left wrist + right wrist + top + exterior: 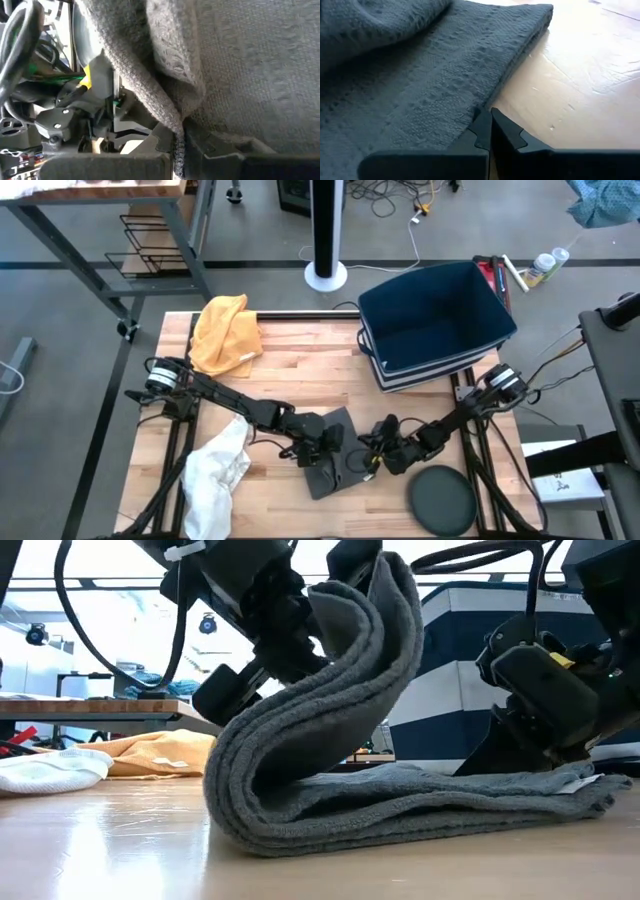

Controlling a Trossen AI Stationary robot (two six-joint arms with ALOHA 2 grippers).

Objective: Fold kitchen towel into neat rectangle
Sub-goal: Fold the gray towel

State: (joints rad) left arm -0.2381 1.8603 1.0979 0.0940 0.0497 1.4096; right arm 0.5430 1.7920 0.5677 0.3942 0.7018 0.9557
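Observation:
A dark grey kitchen towel (338, 465) lies folded near the table's front middle. Its lower layers (430, 800) rest flat on the wood, while an upper part (330, 690) arches up from a fold on the table. My left gripper (179, 131) is shut on that raised part, coming from the table's left (322, 442). My right gripper (489, 116) is shut and low by the towel's right edge (372, 456), its tips down by the wood. My left gripper pinches the raised end of the towel (176, 117) between its two fingers; at least two layers run into the hold. The fingers slant down from the table's left. The held part stands up in a curve (380, 610), and the rest lies on the table. My right gripper's shut fingertips (481, 122) stand at the flat layer's edge (492, 90), slanting down from the right; whether they touch the cloth I cannot tell.
A yellow towel (226, 332) lies at the far left and a white cloth (215, 475) at the near left. A dark blue bin (435, 320) stands at the far right, a dark round disc (443, 500) at the near right.

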